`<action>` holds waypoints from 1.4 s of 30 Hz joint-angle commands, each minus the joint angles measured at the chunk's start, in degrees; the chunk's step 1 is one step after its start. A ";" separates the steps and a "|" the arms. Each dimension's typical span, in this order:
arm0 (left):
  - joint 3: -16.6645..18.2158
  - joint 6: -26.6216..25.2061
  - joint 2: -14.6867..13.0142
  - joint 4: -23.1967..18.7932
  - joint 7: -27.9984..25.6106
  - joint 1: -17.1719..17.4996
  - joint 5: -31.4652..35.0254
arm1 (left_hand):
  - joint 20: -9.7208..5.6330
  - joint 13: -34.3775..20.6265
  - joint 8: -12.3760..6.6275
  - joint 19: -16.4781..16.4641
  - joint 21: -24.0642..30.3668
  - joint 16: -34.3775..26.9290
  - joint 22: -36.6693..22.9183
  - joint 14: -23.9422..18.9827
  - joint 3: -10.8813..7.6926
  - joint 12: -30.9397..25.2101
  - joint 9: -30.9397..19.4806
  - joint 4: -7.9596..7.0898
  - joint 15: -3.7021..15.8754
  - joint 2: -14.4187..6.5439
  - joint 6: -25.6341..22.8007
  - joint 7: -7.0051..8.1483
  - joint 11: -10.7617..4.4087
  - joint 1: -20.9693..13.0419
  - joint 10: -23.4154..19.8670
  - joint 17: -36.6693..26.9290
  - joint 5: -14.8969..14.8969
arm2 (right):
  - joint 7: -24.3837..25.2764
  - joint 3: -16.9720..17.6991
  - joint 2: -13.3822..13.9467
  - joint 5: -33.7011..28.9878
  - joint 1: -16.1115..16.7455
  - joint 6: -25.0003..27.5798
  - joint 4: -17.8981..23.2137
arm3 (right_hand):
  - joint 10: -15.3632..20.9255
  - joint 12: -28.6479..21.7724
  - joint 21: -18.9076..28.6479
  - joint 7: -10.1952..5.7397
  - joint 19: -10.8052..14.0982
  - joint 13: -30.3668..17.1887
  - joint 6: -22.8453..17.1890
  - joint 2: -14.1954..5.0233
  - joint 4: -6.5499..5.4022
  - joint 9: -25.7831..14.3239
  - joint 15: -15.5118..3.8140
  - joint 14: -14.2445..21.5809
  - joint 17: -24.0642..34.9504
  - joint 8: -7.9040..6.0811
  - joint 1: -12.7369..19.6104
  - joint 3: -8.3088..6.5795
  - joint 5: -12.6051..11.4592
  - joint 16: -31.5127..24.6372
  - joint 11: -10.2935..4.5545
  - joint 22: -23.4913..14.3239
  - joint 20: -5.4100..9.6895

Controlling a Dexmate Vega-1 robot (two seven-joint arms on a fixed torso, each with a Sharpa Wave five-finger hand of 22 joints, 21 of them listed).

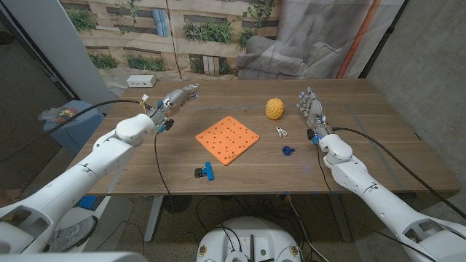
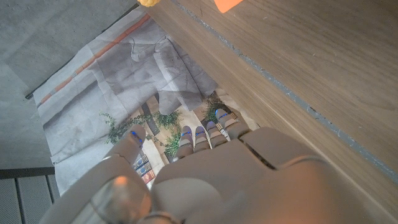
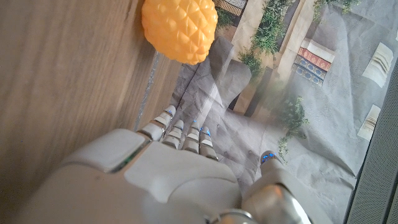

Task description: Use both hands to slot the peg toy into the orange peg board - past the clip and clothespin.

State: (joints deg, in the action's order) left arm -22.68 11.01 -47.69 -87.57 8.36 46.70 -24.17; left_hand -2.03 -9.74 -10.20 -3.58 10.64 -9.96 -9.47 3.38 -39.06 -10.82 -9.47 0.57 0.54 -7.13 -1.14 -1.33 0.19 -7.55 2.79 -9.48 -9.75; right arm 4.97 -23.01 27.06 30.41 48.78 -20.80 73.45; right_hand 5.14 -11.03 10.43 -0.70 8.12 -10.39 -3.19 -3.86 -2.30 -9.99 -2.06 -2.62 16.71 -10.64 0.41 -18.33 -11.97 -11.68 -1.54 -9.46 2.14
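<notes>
The orange peg board (image 1: 227, 138) lies at the table's middle, and one of its corners (image 2: 227, 4) shows in the left wrist view. A small blue peg toy (image 1: 288, 151) sits to the board's right, in front of a white clip (image 1: 281, 132). A blue and black clothespin (image 1: 204, 172) lies near the front edge, left of the board's near corner. My left hand (image 1: 177, 98) (image 2: 205, 174) hovers over the far left of the table with its fingers stretched out, holding nothing. My right hand (image 1: 312, 109) (image 3: 174, 180) stands beyond the clip with its fingers extended and holds nothing.
A yellow bumpy ball (image 1: 274, 108) (image 3: 180, 28) lies behind the board, just left of my right hand. A white box (image 1: 140, 81) sits on the table at its far left corner. Cables trail along both arms. Bare wood (image 1: 378, 138) spreads at the right.
</notes>
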 commanded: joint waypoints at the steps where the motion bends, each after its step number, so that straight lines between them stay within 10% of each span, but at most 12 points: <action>1: -0.60 4.68 -4.00 -0.64 1.04 -0.43 7.60 | -2.20 -0.25 -0.37 -0.53 0.51 -0.35 -0.32 0.06 -0.24 -0.37 -0.32 0.39 0.57 -3.11 -0.57 0.27 -0.45 -0.74 -0.13 -0.11 -0.31 | 3.57 -0.15 -0.15 -2.59 1.17 -0.79 1.88 | 0.45 -0.26 0.38 -0.13 0.54 -0.15 -0.51 -1.17 -0.27 -0.10 -2.55 0.17 -0.05 -0.38 0.59 -0.19 -0.23 -0.32 0.10 -0.13 1.97; 23: -6.95 13.07 -7.16 -1.00 0.22 -6.92 36.57 | -3.82 -0.27 -0.10 -0.35 0.35 -0.61 -0.35 0.00 0.19 -0.08 -0.35 -1.80 1.99 -3.30 -0.69 1.79 -1.43 0.97 0.06 -0.80 -0.31 | 4.88 1.55 1.70 -2.14 3.36 0.44 5.32 | 0.48 -0.15 0.41 -0.19 0.75 -0.13 -0.54 -1.30 -0.46 -0.09 -2.57 0.35 -0.34 -0.27 0.65 -0.23 -0.30 -0.34 0.03 -0.12 2.02; 42: -10.54 18.04 -6.66 0.78 -7.73 -8.19 55.18 | -5.23 -0.32 0.57 2.95 -0.17 -0.32 -0.50 2.35 1.27 0.41 -0.40 -8.09 2.75 -3.34 2.80 3.97 -2.02 5.60 2.26 -1.16 -0.74 | 4.10 2.37 2.47 -0.95 3.69 0.88 4.77 | 0.43 -0.03 0.36 -0.10 0.73 -0.13 -0.48 -1.36 -0.59 -0.08 -2.82 0.30 -0.63 -0.17 0.75 -0.21 -0.35 -0.29 -0.06 -0.12 2.03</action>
State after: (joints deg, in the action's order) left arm -31.32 26.77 -53.95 -87.52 4.57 38.92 21.59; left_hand -1.82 -9.93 -9.74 -1.49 10.64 -10.18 -9.75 4.96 -37.74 -10.59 -9.76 -6.71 2.05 -5.14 0.66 1.86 -1.78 -2.83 4.37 -10.55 -10.20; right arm 9.49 -21.04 29.19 28.90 52.30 -19.96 78.73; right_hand 5.13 -11.03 10.42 -1.01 8.12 -10.40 -3.48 -4.39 -2.54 -9.98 -2.05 -2.63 15.95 -10.64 0.94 -18.57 -11.97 -11.68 -1.54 -9.46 2.14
